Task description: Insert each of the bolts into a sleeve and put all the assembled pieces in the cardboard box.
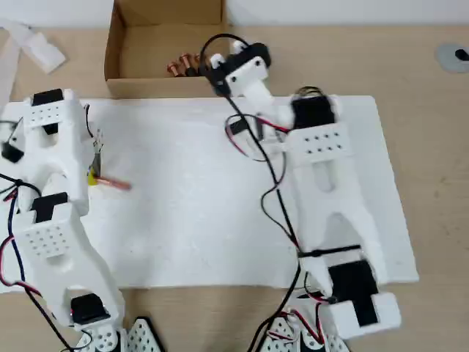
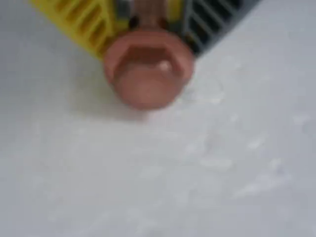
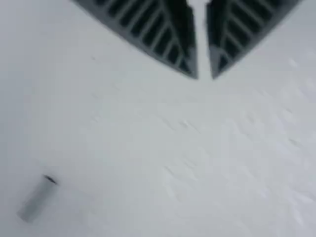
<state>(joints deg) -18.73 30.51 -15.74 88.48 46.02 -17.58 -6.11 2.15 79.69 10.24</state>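
Left end effector [image 2: 148, 24] pinches a copper bolt [image 2: 148, 69] just behind its head, low over the white mat [image 1: 183, 213] at the left of the high view, its arm folded back. The right arm stretches toward the cardboard box [image 1: 117, 51] at upper centre, its end effector [image 3: 200, 54] pressed nearly together, near copper pieces [image 1: 183, 66] inside. A grey sleeve [image 3: 37, 197] lies on the mat.

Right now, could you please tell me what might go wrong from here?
1. The left gripper pinches the bolt just behind its head, close to the white mat; it could pivot or slip.
2. The sleeve lies loose on its side on the mat, so it may roll when nudged.
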